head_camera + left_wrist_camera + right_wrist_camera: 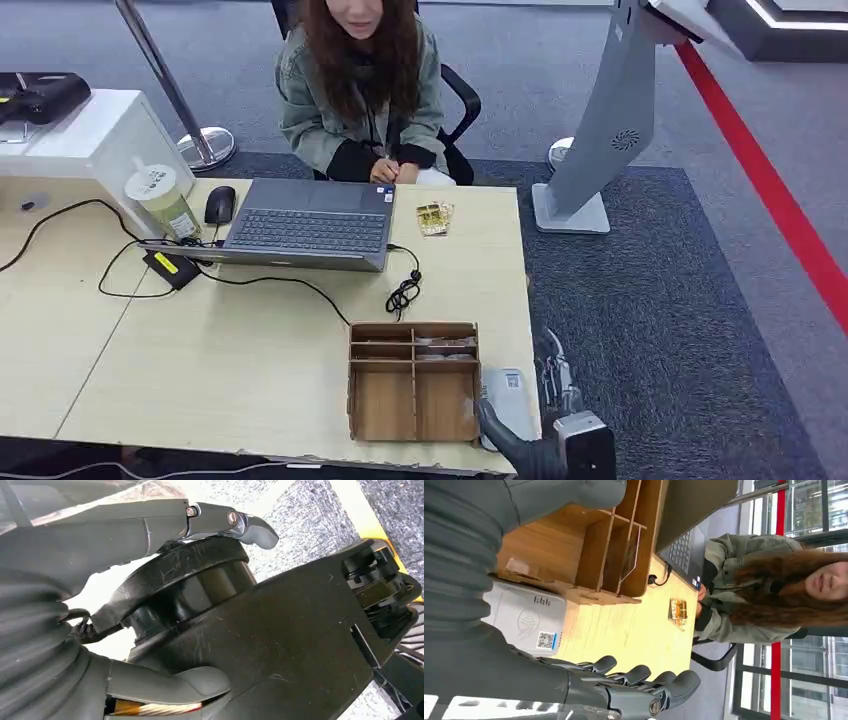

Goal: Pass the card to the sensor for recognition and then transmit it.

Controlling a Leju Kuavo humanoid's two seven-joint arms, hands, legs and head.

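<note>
A small stack of gold cards (434, 218) (677, 612) lies on the table in front of the seated person. More cards (445, 346) stand in a narrow slot of the wooden organiser box (413, 381) (589, 545). The white card sensor (510, 398) (526, 620), with a QR code on it, lies against the box's right side near the table's front edge. My right hand (512, 440) (574, 682) hovers over the sensor and the box's front corner, thumb and fingers spread, holding nothing. My left hand (100, 540) hangs by my body, fingers straight and apart from the thumb, empty.
An open laptop (305, 225), a mouse (219, 204), a drink cup (165, 200) and black cables (403, 293) occupy the far half of the table (200, 350). A person (360, 90) sits behind the laptop. A grey kiosk stand (600, 140) rises to the right.
</note>
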